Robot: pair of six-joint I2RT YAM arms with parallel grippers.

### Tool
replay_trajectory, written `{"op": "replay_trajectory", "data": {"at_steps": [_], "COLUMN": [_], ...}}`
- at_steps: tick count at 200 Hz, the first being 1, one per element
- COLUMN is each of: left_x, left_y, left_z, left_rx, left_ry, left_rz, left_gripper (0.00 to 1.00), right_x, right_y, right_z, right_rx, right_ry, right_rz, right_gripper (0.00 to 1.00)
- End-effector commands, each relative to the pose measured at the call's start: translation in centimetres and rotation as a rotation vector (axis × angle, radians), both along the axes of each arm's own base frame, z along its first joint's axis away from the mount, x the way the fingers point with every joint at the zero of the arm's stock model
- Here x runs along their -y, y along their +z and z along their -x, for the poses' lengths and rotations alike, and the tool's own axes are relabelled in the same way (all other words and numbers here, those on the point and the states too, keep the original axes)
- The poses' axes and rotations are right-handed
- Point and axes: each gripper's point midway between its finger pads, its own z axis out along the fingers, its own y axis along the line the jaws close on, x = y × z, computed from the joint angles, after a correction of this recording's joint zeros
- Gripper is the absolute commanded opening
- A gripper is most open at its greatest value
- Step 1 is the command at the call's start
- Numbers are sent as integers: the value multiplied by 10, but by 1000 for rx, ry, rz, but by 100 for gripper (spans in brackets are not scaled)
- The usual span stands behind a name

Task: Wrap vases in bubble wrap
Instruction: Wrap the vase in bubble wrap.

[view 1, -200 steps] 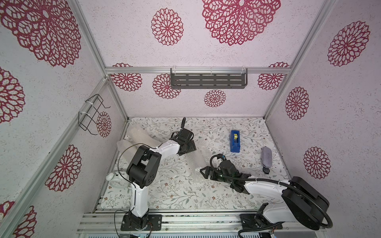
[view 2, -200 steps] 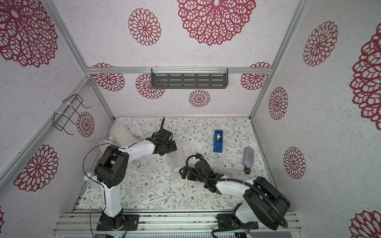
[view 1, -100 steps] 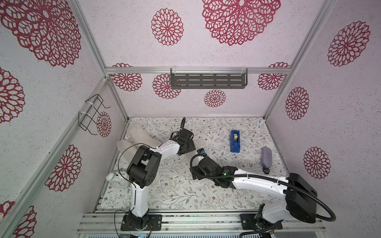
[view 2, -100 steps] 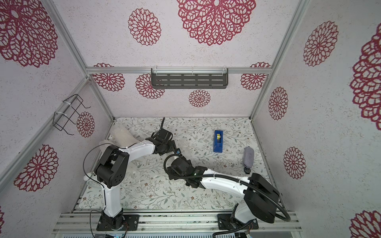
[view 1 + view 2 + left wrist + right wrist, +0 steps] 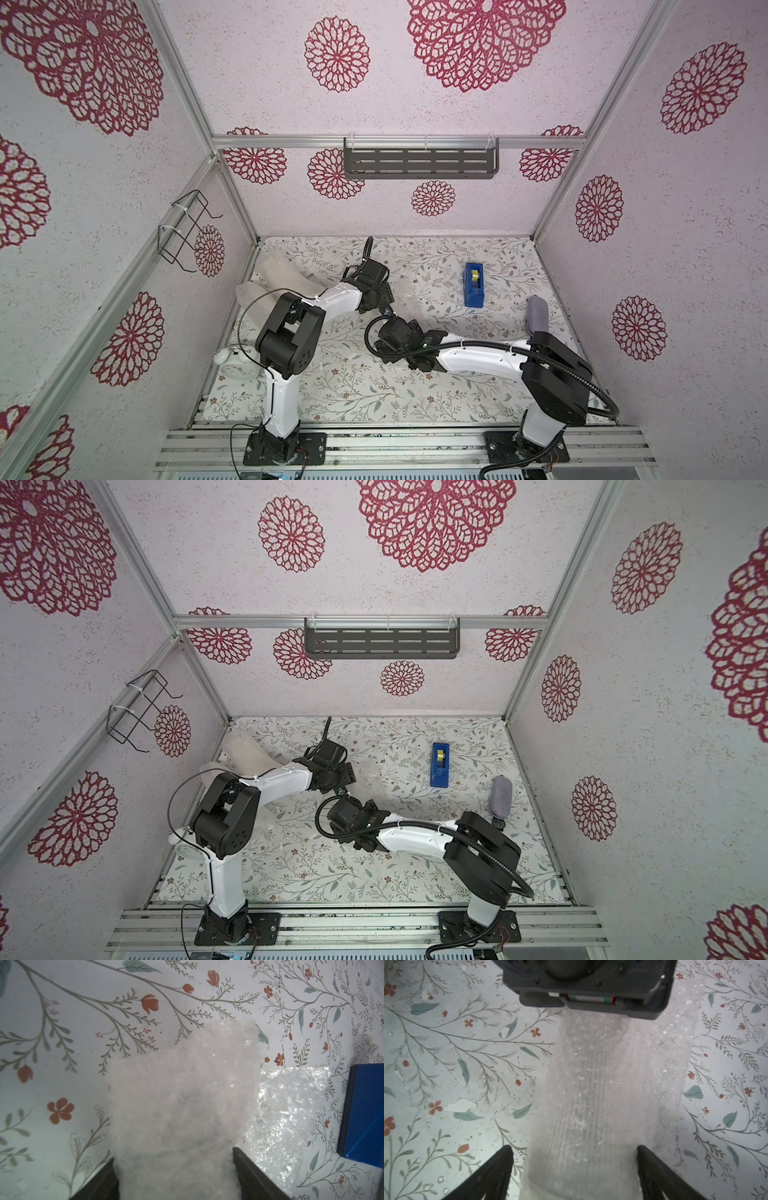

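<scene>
A white ribbed vase (image 5: 583, 1109) lies on the table, rolled in bubble wrap (image 5: 660, 1047). My left gripper (image 5: 173, 1153) is open astride one end of the wrapped vase (image 5: 182, 1095), with both fingers at the sides of the wrap. My right gripper (image 5: 574, 1148) is open astride the other end; one finger (image 5: 500, 1165) stands clear of the wrap and the other is at its edge. In both top views the two grippers (image 5: 384, 307) (image 5: 347, 802) meet mid-table and hide the vase. Only a loose flap of bubble wrap (image 5: 409, 297) (image 5: 370, 777) shows beside them.
Two bubble-wrapped bundles (image 5: 278, 274) (image 5: 245, 750) lie at the back left behind the left arm. A blue tape dispenser (image 5: 475, 284) (image 5: 440, 764) (image 5: 365, 1115) stands to the right, a grey-purple object (image 5: 537, 313) near the right wall, and a white alarm clock (image 5: 235, 365) at the front left.
My right arm has swung left across the table to the wrapped vase, facing the left gripper, and its jaws have narrowed slightly. The left arm has not moved.
</scene>
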Motion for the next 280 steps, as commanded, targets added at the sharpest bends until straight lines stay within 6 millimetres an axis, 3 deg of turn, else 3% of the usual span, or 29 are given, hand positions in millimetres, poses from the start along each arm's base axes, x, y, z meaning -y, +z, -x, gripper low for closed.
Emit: {"op": "replay_trajectory", "data": {"at_steps": [1,31,78,91,124,152,156,172,218,280], "left_x": [-26,-26,-15,-16,-14,-30,-33,-41,-42,-1], "left_y": [-30,-27,-1,7,34,62,80,91,87,65], "left_z": [11,7,-6,-8,-13,-14,-15,-14,10,30], "left_rx": [-88,-87,-57,-44,-17,11,49,78,81,55], "left_ry": [43,49,-15,-17,-59,-52,-41,-20,-2,-68], "left_rz": [-92,-76,-79,-80,-84,-156,-145,-131,-56,116], "left_gripper": [79,84,100,98,98,98,98,98,98,97], "right_x": [8,14,24,27,25,22,22,21,17,11], "right_y": [-28,-39,-53,-53,-52,-52,-53,-57,-54,-50], "right_z": [8,11,12,11,13,15,15,15,14,6], "right_rx": [-76,-116,-163,-169,-231,-270,-280,-325,-409,-472], "right_ry": [8,-15,-52,-65,-73,-94,-99,-123,-183,-256], "right_rz": [47,21,-64,-103,-249,-343,-360,-428,-605,-792], "right_gripper": [93,92,88,86,83,82,82,82,80,80]}}
